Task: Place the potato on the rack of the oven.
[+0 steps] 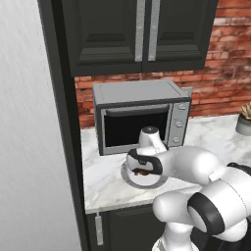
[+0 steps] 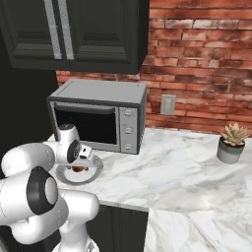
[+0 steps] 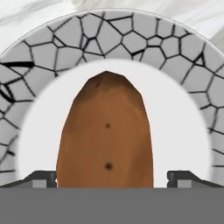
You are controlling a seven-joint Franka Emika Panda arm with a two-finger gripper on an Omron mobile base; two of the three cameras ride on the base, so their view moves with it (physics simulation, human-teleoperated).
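Left base view
- Potato [image 1: 142, 172]: one, a small brown spot on the round plate [image 1: 131, 178], mostly hidden under the hand; its long axis cannot be read here.
- Plate: one, on the marble counter [image 1: 105, 172], just in front of the silver countertop appliance [image 1: 142, 115].
- Gripper [image 1: 142, 171]: lowered over the plate; its opening cannot be told from this side.

Right base view
- Potato [image 2: 78, 169]: one, at the plate's [image 2: 93, 172] middle, directly under the hand.
- Gripper [image 2: 80, 165]: pointing down at the plate, fingers hidden by the wrist.
- Other things: one potted succulent [image 2: 232, 142] far right on the counter; one wall outlet [image 2: 168, 105] on the brick wall [image 2: 206, 59].

Hand view
- Potato [image 3: 106, 135]: long axis runs bottom to top of this view, narrower end pointing at the top, away from the hand.
- Plate [image 3: 183, 61]: white centre, grey cracked-pattern rim.
- Gripper [image 3: 111, 178]: spread wide, one finger tip on each side of the potato; whether they touch it cannot be told.
- Fingertips [image 3: 41, 178]: two.
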